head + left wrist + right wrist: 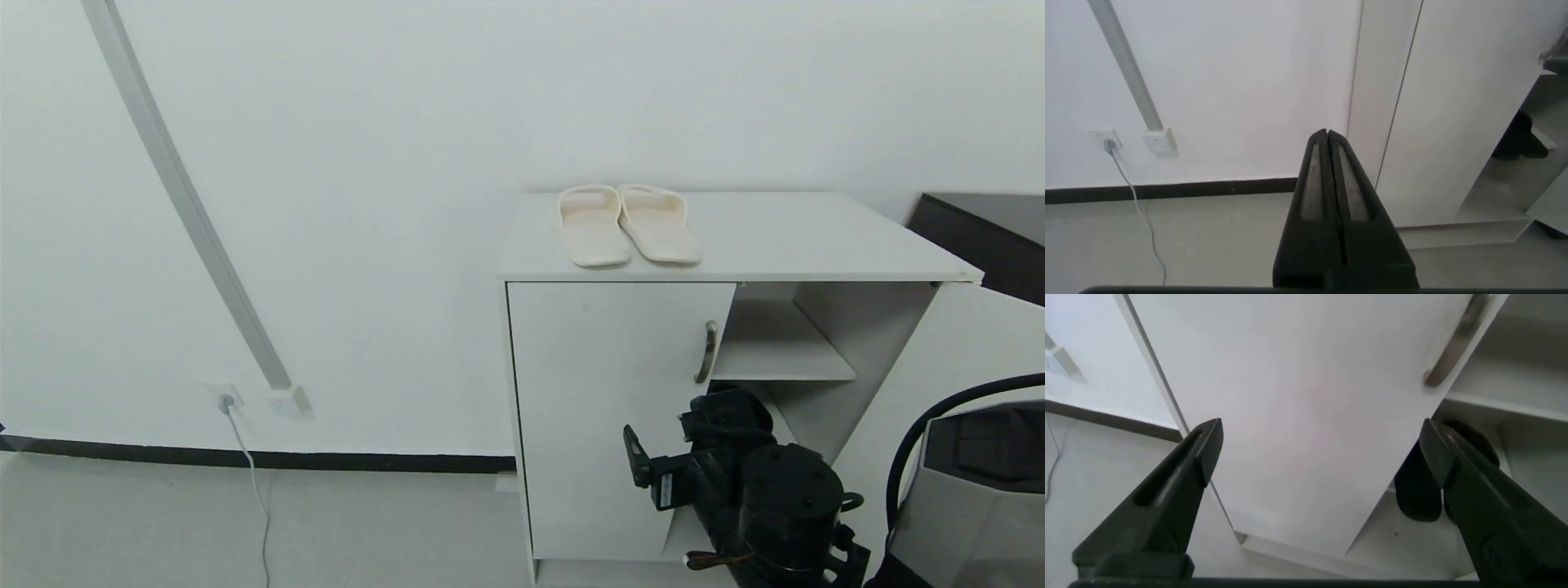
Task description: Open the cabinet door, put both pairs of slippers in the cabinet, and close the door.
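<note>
My right gripper (1320, 433): jaws spread wide and holding nothing, low in front of the shut left door (612, 408).
My left gripper (1328, 140): fingers pressed together – empty – facing the wall and floor (1208, 237) left of the cabinet (735, 237).
Cream slippers (627, 222): two, one pair, side by side on the cabinet top near its left end, toes towards the wall.
Dark slippers (1429, 486): one pair on the cabinet's bottom board, just inside the opening, under the shelf (775, 351).
Doors: two – the left shut, the right door (963, 359) swung out towards me.
Handle (706, 351): one, on the shut door's free edge, bordering the opening.
Room: bare shelf above the dark pair; bare floor to the cabinet's left.
Wall: two socket plates (286, 402), one cable (253, 482), one slanting trunking strip (188, 204).
</note>
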Motion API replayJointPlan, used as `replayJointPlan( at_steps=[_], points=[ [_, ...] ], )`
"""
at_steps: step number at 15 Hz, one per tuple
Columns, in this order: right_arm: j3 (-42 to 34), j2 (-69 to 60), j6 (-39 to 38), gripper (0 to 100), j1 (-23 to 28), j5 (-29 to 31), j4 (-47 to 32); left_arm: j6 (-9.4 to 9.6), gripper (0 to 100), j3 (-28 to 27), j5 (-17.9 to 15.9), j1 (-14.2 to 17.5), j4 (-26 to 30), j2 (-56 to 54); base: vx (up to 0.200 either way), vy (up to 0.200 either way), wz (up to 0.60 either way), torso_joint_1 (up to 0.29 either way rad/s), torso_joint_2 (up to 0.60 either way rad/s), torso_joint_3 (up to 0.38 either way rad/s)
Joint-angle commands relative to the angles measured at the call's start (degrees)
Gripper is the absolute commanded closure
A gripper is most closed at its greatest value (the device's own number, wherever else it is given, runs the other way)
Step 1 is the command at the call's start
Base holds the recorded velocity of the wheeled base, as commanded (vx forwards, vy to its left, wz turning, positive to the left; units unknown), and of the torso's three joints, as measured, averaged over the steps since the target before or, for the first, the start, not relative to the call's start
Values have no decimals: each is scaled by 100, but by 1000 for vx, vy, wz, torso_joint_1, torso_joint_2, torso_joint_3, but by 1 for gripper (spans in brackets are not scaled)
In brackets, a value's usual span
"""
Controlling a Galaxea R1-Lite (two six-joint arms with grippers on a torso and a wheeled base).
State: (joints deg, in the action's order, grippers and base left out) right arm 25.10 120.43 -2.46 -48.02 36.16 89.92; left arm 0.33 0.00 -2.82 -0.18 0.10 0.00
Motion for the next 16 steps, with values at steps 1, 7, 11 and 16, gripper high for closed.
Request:
replayJointPlan(
  at_steps=[1, 7, 11, 16],
  points=[
    [4, 7, 0, 0, -6, 5, 8, 2, 100, 0, -8, 1, -1, 9, 0, 0, 0, 178, -486, -305],
    [12, -11, 0, 0, 29, -3, 8, 11, 100, 0, -17, 1, -1, 9, 0, 0, 0, 206, -519, -312],
    [4, -81, 70, 0, 21, 5, 8, 11, 100, 0, -17, 1, -1, 9, 0, 0, 0, 249, -559, -323],
    [4, -90, 79, 0, -6, 5, 8, 11, 100, 0, -17, 1, -1, 9, 0, 0, 0, 256, -567, -315]
  ],
)
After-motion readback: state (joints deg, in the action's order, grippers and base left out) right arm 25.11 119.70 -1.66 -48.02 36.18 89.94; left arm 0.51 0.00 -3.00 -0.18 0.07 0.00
